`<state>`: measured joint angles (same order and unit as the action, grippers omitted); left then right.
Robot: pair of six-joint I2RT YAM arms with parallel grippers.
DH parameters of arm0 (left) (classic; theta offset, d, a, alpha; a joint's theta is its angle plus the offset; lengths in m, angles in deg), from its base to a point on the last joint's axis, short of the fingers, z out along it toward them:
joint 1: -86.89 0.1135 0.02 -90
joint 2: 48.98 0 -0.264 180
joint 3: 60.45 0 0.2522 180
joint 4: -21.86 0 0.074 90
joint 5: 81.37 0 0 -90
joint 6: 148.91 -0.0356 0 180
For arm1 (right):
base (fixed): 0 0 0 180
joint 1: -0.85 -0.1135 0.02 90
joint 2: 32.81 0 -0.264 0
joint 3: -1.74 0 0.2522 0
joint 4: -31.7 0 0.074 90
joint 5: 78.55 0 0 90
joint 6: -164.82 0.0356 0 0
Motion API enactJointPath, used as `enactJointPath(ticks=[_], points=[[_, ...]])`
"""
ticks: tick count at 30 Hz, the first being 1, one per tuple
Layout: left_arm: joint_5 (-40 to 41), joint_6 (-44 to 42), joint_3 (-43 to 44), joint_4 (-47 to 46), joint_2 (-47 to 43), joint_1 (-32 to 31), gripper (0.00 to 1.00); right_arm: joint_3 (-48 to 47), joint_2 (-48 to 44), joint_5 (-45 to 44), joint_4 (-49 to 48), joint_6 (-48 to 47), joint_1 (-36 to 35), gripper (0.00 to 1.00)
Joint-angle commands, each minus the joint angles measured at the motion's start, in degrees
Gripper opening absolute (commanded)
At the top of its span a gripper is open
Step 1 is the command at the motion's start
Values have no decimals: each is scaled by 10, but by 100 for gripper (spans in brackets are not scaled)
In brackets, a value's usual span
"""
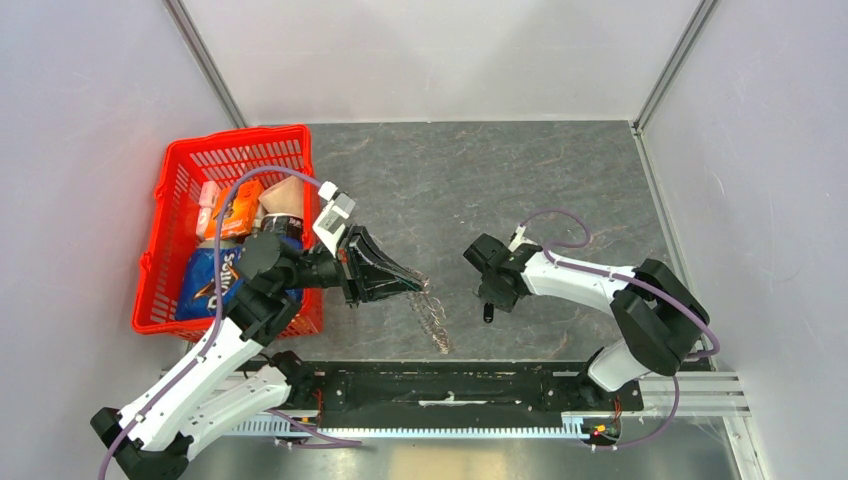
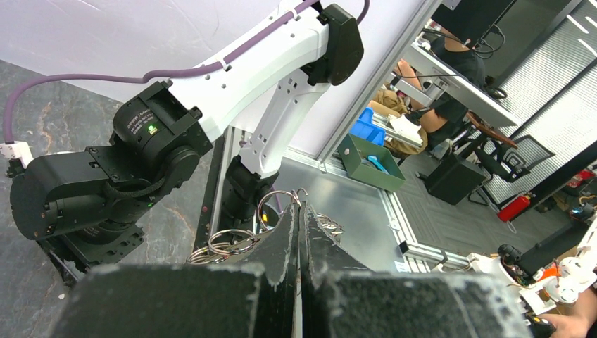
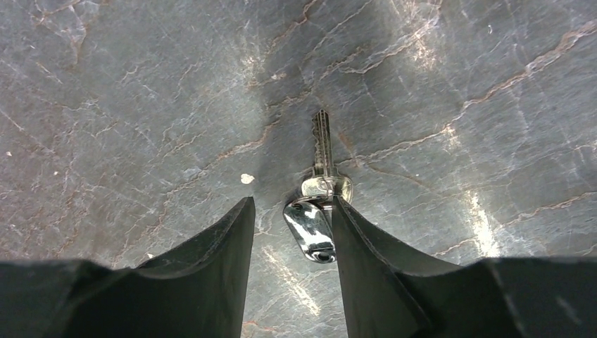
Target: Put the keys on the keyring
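The left fingers (image 2: pixel 276 243) are pinched shut on the keyring (image 1: pixel 432 312), its wiry silver loops dangling above the veined grey stone worktop (image 3: pixel 141 105). The right fingers (image 3: pixel 211 253) stand apart around the key (image 3: pixel 313 229), with its glossy black head and slim notched blade.

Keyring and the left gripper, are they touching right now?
Touching. In the left wrist view the left gripper is shut, and the keyring loops come out from between its jaws, pinched there.

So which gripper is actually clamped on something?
The left gripper, shut on the keyring dangling from it. The right gripper is open, the key lying between its parted fingers.
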<state>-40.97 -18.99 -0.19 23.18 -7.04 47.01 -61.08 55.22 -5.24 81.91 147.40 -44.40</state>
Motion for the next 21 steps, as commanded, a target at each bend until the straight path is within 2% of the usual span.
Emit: enactJointPath(ticks=[1,14,21], points=[[-2,-18,24,-21,-8,0,2,7,0,-12,-6,16,3,50],[-3,-20,23,-21,-9,0,2,14,2,-8,-17,16,4,36],[-4,-20,21,-20,-10,0,2,13,2,-6,-21,10,5,23]])
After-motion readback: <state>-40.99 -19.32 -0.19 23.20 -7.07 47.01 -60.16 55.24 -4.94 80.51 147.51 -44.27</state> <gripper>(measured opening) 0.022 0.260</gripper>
